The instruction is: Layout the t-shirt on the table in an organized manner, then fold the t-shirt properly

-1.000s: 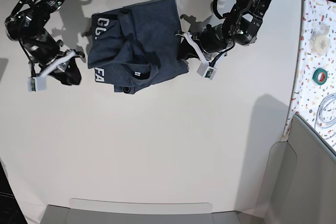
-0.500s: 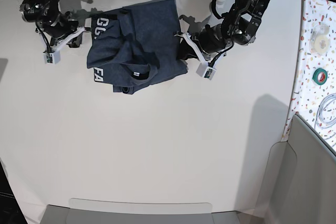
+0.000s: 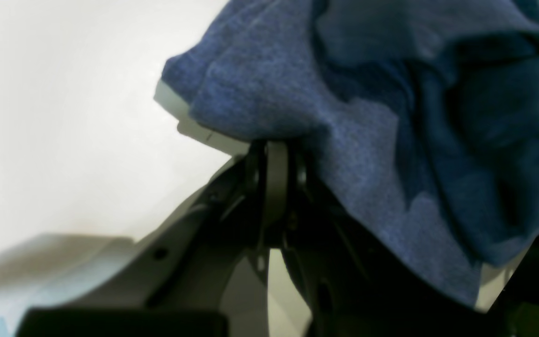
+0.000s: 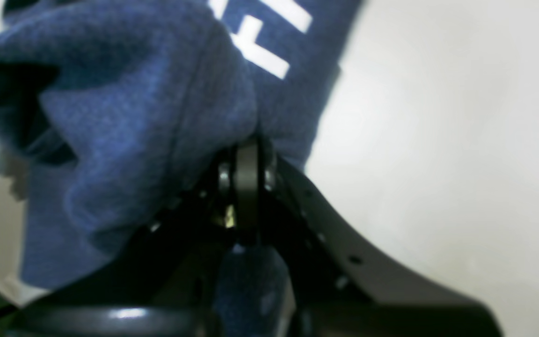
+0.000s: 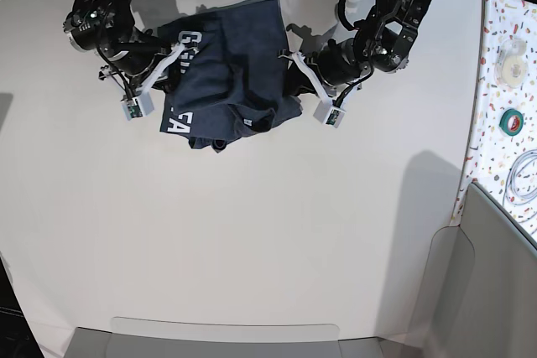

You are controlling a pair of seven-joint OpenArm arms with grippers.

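white and smooth, the surface (image 5: pixel 252 241) fills most of the base view, with a speckled strip (image 5: pixel 508 81) along its right edge. the t-shirt (image 5: pixel 231 73) lies bunched near the far edge of the surface, between the two arms, with white letters showing on its left part. the right end effector (image 4: pixel 246 154) is clenched on a fold of blue cloth next to the white letters (image 4: pixel 269 37). the left end effector (image 3: pixel 274 154) is also clenched, grasping the t-shirt at its opposite edge, and the cloth hangs over its fingers. on the strip lie a green tape roll (image 5: pixel 511 121) and a white cable (image 5: pixel 524 175).
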